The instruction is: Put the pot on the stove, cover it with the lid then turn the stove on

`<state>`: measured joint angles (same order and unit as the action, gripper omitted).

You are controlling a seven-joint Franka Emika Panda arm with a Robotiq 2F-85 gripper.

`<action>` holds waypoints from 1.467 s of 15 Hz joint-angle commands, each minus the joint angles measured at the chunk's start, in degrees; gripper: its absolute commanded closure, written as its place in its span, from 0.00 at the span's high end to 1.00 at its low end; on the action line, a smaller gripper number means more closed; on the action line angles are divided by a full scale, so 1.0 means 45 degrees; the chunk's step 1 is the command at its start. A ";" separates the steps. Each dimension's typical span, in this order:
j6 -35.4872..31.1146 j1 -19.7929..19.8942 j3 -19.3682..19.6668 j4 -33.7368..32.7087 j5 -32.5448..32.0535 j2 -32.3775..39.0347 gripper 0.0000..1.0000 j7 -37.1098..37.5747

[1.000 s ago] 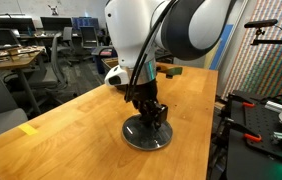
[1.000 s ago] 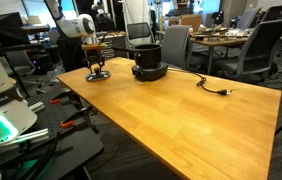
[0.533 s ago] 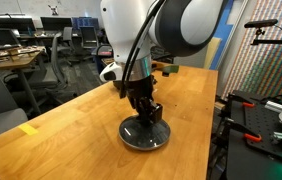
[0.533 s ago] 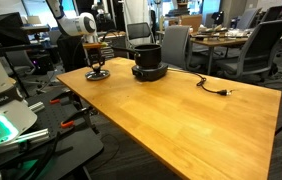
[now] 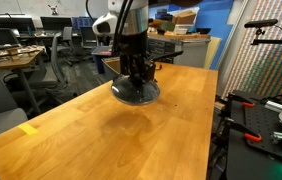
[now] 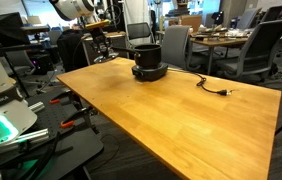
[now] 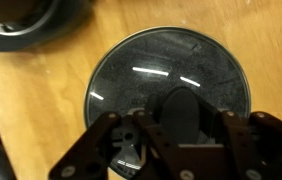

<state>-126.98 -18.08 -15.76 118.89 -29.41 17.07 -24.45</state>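
Observation:
The lid (image 5: 136, 92), round dark glass with a thin metal rim, hangs tilted above the wooden table (image 5: 101, 135), casting a faint shadow below. My gripper (image 5: 137, 70) is shut on its black centre knob. In the wrist view the lid (image 7: 171, 65) fills the middle, and the gripper (image 7: 181, 118) clamps the knob from both sides. The black pot (image 6: 146, 51) sits on the low black stove (image 6: 149, 73) at the table's far side. A curved dark edge of the pot (image 7: 21, 25) shows at the wrist view's top left. In that exterior view the lid is at the top left.
The stove's power cord and plug (image 6: 217, 90) lie on the table beside it. Office chairs (image 6: 176, 45) and desks stand behind the table. A rack with cables and tools (image 5: 256, 110) stands close to one table edge.
The lid rested on the table with the gripper closing on its knob. Now it is lifted off and carried up and along the table, away from its former spot.

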 commanded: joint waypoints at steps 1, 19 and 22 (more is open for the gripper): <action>0.1465 0.0039 0.0521 -0.0520 -0.1838 -0.1586 0.12 -0.0050; 0.5388 0.1679 0.1231 -0.6546 -0.0203 0.0932 0.13 -0.2760; 0.5417 0.1868 0.1290 -0.7041 0.0485 0.1236 0.13 -0.2774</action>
<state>-104.55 -10.30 -10.21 92.11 -30.83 20.44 -34.54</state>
